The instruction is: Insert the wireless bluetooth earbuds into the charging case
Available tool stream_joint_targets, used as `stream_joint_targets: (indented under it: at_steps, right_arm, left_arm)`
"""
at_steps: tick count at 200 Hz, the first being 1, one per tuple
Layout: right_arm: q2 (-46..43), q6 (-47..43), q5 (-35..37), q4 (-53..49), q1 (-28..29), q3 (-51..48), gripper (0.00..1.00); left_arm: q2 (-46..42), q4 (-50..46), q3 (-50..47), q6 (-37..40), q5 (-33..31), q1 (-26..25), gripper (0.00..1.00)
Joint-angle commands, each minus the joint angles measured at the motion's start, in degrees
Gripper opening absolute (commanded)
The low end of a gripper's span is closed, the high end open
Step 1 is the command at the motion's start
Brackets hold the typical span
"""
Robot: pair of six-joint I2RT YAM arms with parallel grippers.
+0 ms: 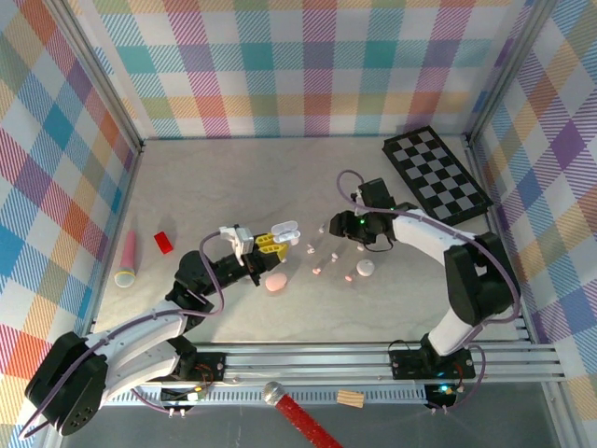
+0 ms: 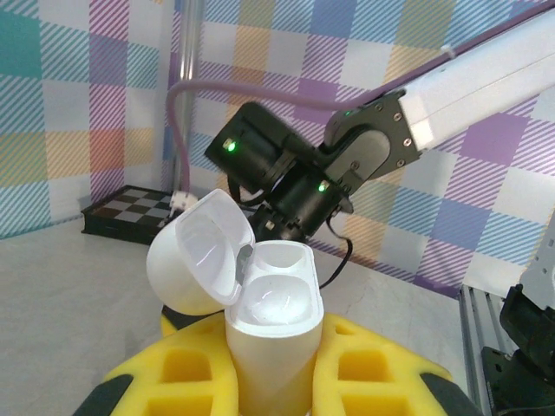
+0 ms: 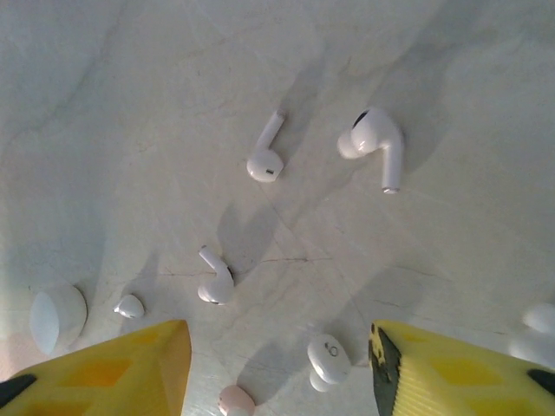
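Left gripper [image 1: 264, 245] has the charging case [image 2: 273, 321] pinched tight between its yellow pads, upright, with the lid flipped open to the left. The left wrist cam gives a good look at the glossy white inside, while from the top cam it's just a small white blob. Right gripper [image 3: 277, 364] hangs low over the loose earbuds [image 3: 265, 156] with its fingers apart. One stubby white bud [image 3: 329, 360] lies on the table in the gap, untouched, and a pink bud [image 3: 236, 400] pokes in at the bottom edge. The top cam shows those buds scattered mid-table between the two grippers, with a pink case [image 1: 276, 283] just below the left one and a white pebble case [image 1: 365, 268] off to the right. The left arm stretches diagonally from the bottom-left corner. The right arm arcs up from its base, forearm pointing left and wrist tipped down. The table [image 1: 233, 177] is pale grey and marbled, the walls are pastel plaid, and a checkerboard [image 1: 437, 173] sits at the back right.
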Motion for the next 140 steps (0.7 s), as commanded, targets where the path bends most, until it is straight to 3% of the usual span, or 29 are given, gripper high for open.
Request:
stream_joint_targets:
  at_steps: [1,55,102,140]
  right_arm:
    - [1.89,3.13,-3.56,3.00,3.36,1.55,0.55]
    - [6.68,7.48,-4.17,7.03,10.88,2.26,0.54]
    - [11.49,10.17,-5.15,9.75,13.70,4.03,0.54]
    - [12.38,9.08,-1.49,7.28,13.28,5.21,0.54]
  left_arm:
    - [-2.45,2.88,-1.32,1.43,-1.72,0.53,0.00]
    - [-7.23,1.12,-3.85,0.76,-9.16,1.62,0.00]
    - [-9.42,-2.57,-3.27,1.93,-8.20,1.91,0.00]
    - [-9.11,-3.11,-3.14,2.46,-7.65,1.96,0.00]
